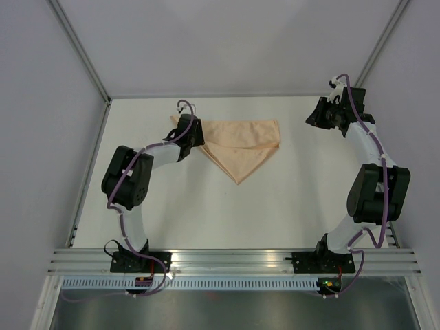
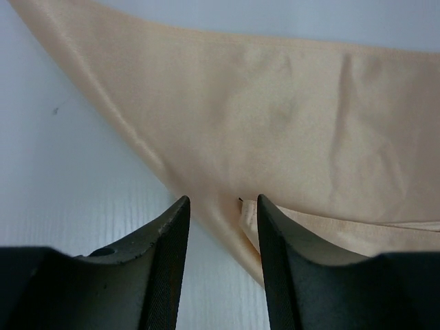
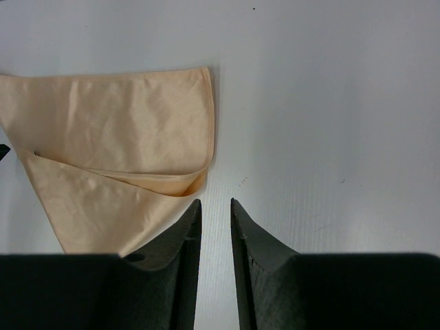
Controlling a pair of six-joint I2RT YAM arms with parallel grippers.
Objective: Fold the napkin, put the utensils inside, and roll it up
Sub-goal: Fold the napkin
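The peach-orange napkin lies folded into a rough triangle at the back middle of the table, point toward me. My left gripper is at its left corner. In the left wrist view the napkin fills the top and right, and my left gripper is open, its jaws over the folded edge with nothing between them. My right gripper hangs at the back right, apart from the cloth. In the right wrist view it is open by a narrow gap and empty, with the napkin up and left. No utensils are in view.
The white table is bounded by grey walls at the left, right and back. A metal rail with both arm bases runs along the near edge.
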